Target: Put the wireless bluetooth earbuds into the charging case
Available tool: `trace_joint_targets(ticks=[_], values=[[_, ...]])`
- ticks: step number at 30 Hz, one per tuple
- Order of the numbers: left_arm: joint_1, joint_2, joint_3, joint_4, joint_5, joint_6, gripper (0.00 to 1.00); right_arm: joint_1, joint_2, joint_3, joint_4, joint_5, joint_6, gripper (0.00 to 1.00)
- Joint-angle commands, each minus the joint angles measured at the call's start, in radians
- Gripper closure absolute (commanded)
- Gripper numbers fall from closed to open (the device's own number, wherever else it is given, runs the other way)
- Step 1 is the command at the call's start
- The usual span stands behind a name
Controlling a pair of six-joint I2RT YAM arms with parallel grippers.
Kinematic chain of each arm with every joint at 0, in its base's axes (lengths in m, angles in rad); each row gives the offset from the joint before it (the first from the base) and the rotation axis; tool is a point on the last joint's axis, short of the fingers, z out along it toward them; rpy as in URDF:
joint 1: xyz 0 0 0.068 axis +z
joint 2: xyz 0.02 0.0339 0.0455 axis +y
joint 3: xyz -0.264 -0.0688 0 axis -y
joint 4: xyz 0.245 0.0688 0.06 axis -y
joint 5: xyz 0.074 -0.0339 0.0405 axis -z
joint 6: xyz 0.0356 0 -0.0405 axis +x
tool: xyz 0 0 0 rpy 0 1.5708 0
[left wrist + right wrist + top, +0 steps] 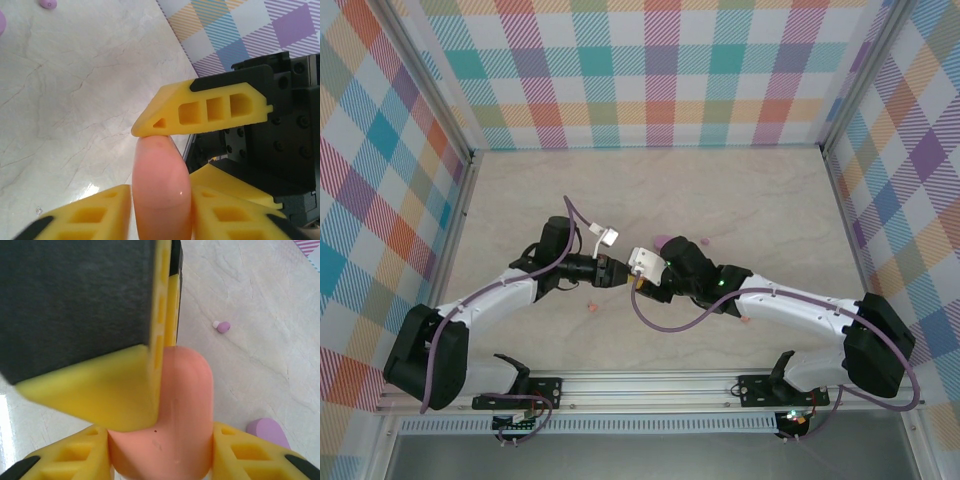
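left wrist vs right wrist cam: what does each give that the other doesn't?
Left wrist: a broad stretch of plaid wall, and the right gripper from outside, black body included. Right wrist: a whole lilac earbud with white tip, and the purple case lying on the table. Both: the orange case, held by left gripper and right gripper.

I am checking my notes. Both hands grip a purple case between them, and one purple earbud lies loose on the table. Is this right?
Not quite. The left hand and right hand grip an orange case, not a purple one; the right wrist view shows it. One purple earbud does lie loose on the table.
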Motion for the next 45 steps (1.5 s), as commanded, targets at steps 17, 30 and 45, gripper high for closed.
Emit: trace_joint_targets(ticks=[17,30,45], values=[[0.012,-0.263,-0.038,0.135,-0.221,0.258,1.0,-0.323,-0.118,0.207,-0.116,-0.59,0.426,0.43],[0.011,-0.343,-0.022,0.147,-0.241,0.391,1.0,-0.347,-0.081,0.126,0.144,-0.704,0.518,0.46],[-0.001,-0.313,-0.058,0.308,-0.159,0.317,1.0,-0.347,0.022,0.179,0.187,-0.824,0.585,0.46]])
